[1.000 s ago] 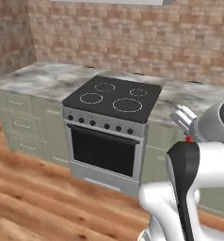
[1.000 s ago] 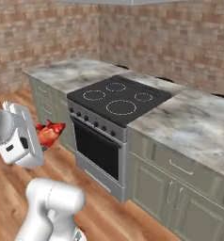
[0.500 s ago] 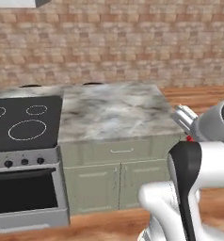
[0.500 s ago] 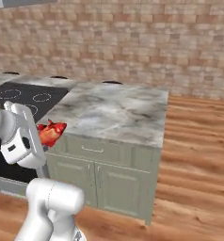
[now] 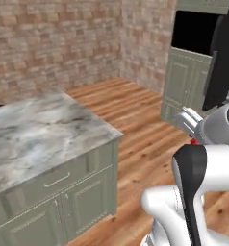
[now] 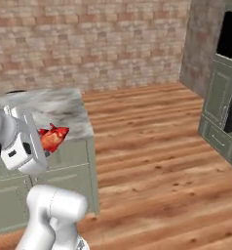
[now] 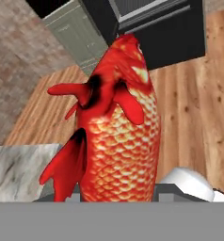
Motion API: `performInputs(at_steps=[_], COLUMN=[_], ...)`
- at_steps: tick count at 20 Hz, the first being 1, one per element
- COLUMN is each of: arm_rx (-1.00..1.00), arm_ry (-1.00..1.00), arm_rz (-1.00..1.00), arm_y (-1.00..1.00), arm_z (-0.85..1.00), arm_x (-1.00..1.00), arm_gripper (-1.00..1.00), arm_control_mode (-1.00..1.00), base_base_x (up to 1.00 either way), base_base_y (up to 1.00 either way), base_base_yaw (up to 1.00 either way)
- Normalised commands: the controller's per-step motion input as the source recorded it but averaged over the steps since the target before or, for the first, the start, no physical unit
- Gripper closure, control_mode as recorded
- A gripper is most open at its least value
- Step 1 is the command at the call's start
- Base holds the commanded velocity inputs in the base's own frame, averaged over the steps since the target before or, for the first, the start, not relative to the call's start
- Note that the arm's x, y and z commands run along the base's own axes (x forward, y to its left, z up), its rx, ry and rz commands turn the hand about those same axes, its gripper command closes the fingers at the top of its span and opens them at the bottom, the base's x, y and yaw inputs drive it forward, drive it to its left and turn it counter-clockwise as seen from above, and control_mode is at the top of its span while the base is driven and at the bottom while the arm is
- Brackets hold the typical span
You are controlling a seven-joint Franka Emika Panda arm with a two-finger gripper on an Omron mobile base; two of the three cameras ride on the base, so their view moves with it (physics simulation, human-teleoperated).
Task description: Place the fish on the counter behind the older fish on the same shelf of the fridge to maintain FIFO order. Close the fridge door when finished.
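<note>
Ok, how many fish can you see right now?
1. The orange-red fish is held at the pincer, beside the counter edge in the right base view. The grey one isn't in sight; it may be inside the fridge.

Fish (image 6: 53, 137) beside counter (image 6: 64, 110) edge; fridge (image 5: 225, 57) far right.

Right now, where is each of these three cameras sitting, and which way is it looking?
Left base view: on the base, behind the arm's left, looking forward and down over the counter toward wooden floor and green cabinets; the white arm rises at lower right.
Right base view: behind the arm's right, facing the same counter end and floor; the arm rises at lower left, carrying the fish.
Hand view: on the hand, looking along the claw at the fish, a black appliance beyond.
Both base views share the counter, brick wall and floor.
</note>
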Motion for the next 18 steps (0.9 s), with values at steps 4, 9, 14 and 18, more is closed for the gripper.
performInputs(at_steps=[4, 9, 14, 18], arm_rx=[0.0, 0.0, 0.0, 0.0], arm_ry=[0.0, 0.0, 0.0, 0.0], arm_rz=[0.0, 0.0, 0.0, 0.0], arm_y=[0.0, 0.0, 0.0, 0.0], arm_z=[0.0, 0.0, 0.0, 0.0], arm_x=[0.0, 0.0, 0.0, 0.0], arm_gripper=[1.0, 1.0, 1.0, 1.0], arm_control_mode=[1.0, 1.0, 1.0, 1.0], base_base_x=[0.5, 0.79, 0.98, 1.0], base_base_y=[-0.07, -0.1, -0.1, 0.0], base_base_yaw=[-0.77, -0.67, -0.58, -0.48])
